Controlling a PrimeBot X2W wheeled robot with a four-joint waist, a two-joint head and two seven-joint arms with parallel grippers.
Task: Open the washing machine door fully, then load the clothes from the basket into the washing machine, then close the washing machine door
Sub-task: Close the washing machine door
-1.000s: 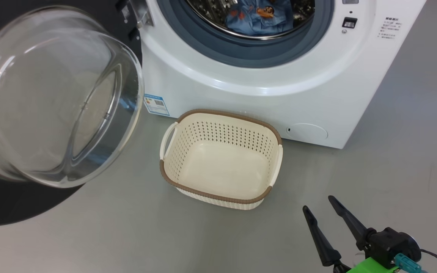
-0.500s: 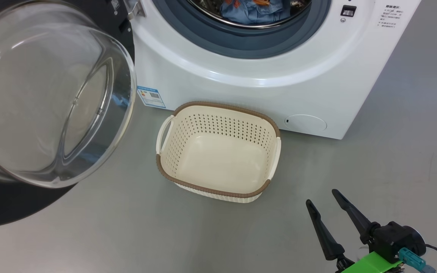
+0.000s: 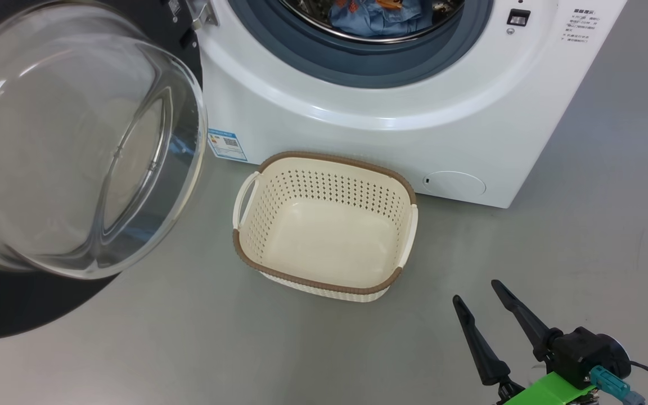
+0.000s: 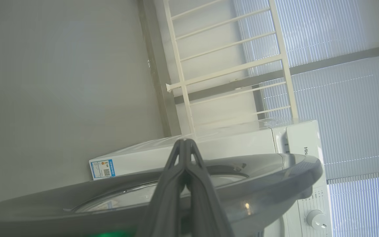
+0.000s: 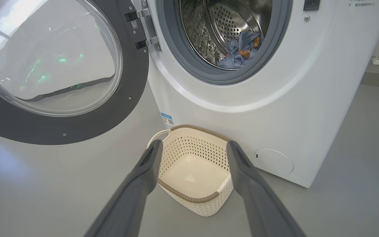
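The washing machine (image 3: 391,118) stands with its door (image 3: 14,306) swung wide open to the left, glass bowl bulging toward me. The light blue printed clothes (image 3: 380,16) lie in the steel drum, as the right wrist view shows (image 5: 239,49). The cream basket (image 3: 318,286) sits on the floor before the machine with nothing in it. My right gripper (image 3: 476,291) hovers open and empty to the lower right of the basket, its fingers framing the basket (image 5: 189,197). My left gripper (image 4: 184,141) is shut on nothing, pointing over the edge of the door (image 4: 275,171).
Grey floor surrounds the basket, with free room in front and to the right. A blue label (image 3: 227,145) and a round cap (image 3: 454,183) sit low on the machine's front. A white railing (image 4: 229,69) and window blinds stand behind the machine.
The whole head picture has shifted a little, so the camera moved. The door, basket, clothes and right gripper look unchanged, but my left gripper has moved sideways and turned.
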